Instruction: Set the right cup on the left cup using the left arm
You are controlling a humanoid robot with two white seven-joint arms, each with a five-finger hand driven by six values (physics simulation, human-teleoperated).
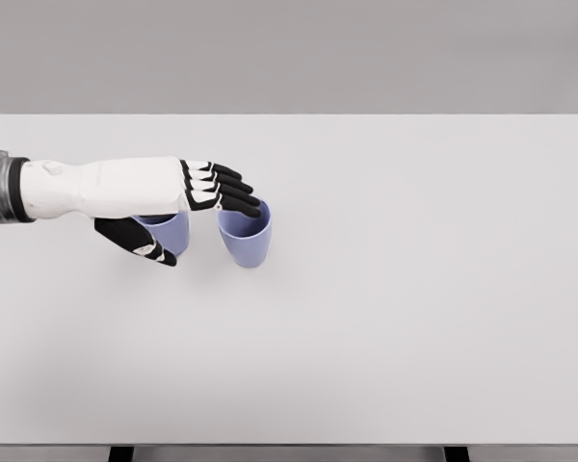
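Reach step: left hand (197, 197) hovers fingers extended, holding nothing, over two periwinkle plastic cups, left cup (170, 231) and right cup (245, 238), toward white surface's (414, 289) left edge. Contact probably none, view occluded. Next: wrap right cup, lift, stack.

- My left arm (96, 188) comes in from the left edge of the table, lying almost level across its left part, nearer the far edge than the near one.
- A grey cuff sits at the edge of view, then the white forearm and wrist.
- My left hand (188, 207) is turned back-up, the white back of the hand facing the camera.
- The four black-and-white fingers (222, 188) reach out to the right, side by side, slightly bent and drooping at the tips.
- My thumb (140, 241) hangs below the palm, pointing down and right, apart from the fingers.
- The hand is spread, clasping nothing.
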